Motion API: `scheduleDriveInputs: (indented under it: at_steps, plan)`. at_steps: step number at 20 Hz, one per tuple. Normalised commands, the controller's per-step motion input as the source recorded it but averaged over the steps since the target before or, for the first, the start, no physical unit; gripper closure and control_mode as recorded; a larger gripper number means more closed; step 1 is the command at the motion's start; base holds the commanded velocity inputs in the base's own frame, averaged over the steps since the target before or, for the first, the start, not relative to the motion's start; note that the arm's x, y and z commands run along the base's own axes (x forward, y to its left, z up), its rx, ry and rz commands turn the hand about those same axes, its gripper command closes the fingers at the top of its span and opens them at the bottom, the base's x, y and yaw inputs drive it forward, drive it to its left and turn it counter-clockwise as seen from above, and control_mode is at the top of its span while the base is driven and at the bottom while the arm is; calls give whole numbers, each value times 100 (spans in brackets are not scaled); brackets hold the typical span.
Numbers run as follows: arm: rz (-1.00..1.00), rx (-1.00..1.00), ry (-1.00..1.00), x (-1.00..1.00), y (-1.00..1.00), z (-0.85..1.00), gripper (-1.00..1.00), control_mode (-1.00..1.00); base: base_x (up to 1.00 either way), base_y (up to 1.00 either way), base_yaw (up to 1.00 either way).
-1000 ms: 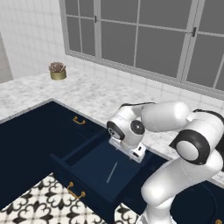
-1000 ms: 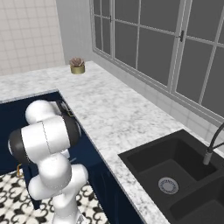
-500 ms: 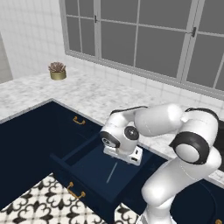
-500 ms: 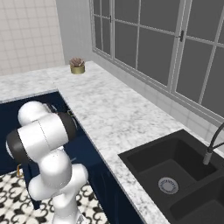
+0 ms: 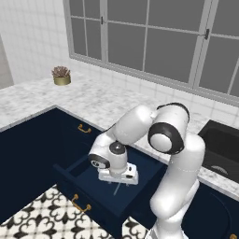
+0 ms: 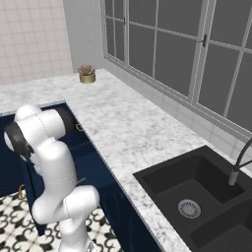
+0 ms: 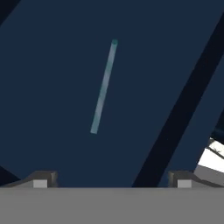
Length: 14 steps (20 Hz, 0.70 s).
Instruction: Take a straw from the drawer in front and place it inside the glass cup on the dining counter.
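Observation:
The navy drawer (image 5: 77,179) stands pulled open below the marble worktop, its gold handle (image 5: 81,203) at the front. The straw (image 7: 104,87) lies flat on the drawer's dark floor, a thin pale stick; in the left base view a short piece of the straw (image 5: 116,189) shows just under the hand. My gripper (image 5: 117,181) hangs over the drawer, pointing down. In the hand view my gripper (image 7: 111,180) is open, its fingertips (image 7: 41,179) spread wide and well short of the straw, nothing between them. The glass cup and the dining counter are out of view.
A marble worktop (image 5: 107,100) runs along the window wall with a small potted plant (image 5: 61,77) at its far end. A black sink (image 6: 197,187) with a faucet (image 6: 238,162) lies to the right. Patterned floor tiles (image 5: 46,219) lie in front of the cabinets.
The arm has swung the hand down and to the left over the open drawer, closer to the straw. The jaws have stayed open.

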Motion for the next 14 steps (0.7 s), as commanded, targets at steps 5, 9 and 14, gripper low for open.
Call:
scheduleDriveInputs:
  at_steps: [5,9,14]
  plan:
    - [2,-5,22,52,-1,2,-100,-100,0,0,0]
    - [2,0,10,57,-3,8,-100,-100,0,0,0]
    - [0,0,0,13,-23,-2,-100,-100,0,0,0]
